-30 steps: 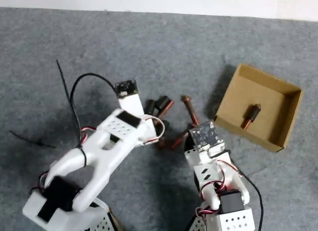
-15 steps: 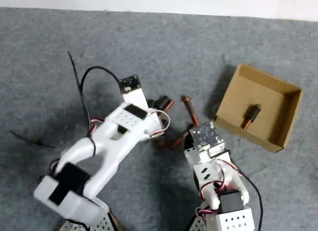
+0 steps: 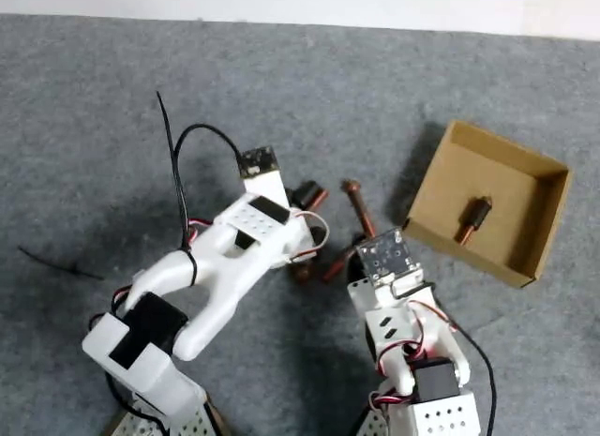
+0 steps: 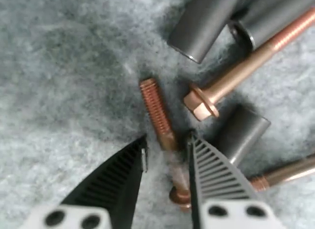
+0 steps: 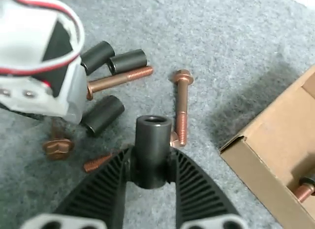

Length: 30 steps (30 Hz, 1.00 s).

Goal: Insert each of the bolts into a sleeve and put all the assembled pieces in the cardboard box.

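- Swinging right over the last second in the high view, the left arm [image 3: 248, 239] now has its wrist above the cluster of bolts and sleeves. The right arm [image 3: 394, 305] has stayed where it was.
- High view: the cardboard box [image 3: 441, 187] sits to the right of the cluster. One assembled piece [image 3: 473, 218] lies diagonally inside it. A loose bolt [image 3: 356, 206] lies between the cluster and the box, with its head away from the arms.
- Left wrist view: the left gripper [image 4: 167, 147] is spread, its fingers straddling a copper bolt [image 4: 156, 111]. That bolt lies flat on the grey mat [image 4: 64, 71] with its long axis along the gap. Its threaded end points out past the fingertips and its head sits back between the fingers. A lying sleeve [image 4: 241, 133] rests just beside one finger.
- Right wrist view: the right gripper [image 5: 150, 162] pinches a held sleeve [image 5: 154, 140]. The sleeve stands upright in line with the fingers and juts past their tips, its open bore toward the camera.
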Each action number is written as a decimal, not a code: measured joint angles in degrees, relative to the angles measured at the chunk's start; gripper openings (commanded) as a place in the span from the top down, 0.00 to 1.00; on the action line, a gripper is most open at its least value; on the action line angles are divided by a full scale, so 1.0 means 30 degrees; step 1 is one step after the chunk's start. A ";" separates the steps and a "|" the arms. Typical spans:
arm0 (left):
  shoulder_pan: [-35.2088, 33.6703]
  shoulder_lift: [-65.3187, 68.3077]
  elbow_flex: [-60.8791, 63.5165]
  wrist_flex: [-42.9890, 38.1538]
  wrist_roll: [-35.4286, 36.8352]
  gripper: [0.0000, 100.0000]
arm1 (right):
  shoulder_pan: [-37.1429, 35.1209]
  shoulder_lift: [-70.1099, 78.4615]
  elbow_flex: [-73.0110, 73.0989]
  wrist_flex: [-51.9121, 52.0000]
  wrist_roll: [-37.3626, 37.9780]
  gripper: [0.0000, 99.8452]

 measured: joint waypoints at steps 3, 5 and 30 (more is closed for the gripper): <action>0.0000 0.0029 -0.0029 0.0000 0.0000 0.90 | 0.0000 0.0000 0.0000 0.0000 0.0000 1.00; 0.0000 0.0029 -0.0029 -0.0088 0.0000 0.97 | 0.0000 0.0000 0.0000 0.0000 0.0000 1.00; -0.6652 -0.1524 -0.0733 0.2256 -1.7641 1.00 | 0.0000 0.0000 0.0000 0.0000 0.0088 1.00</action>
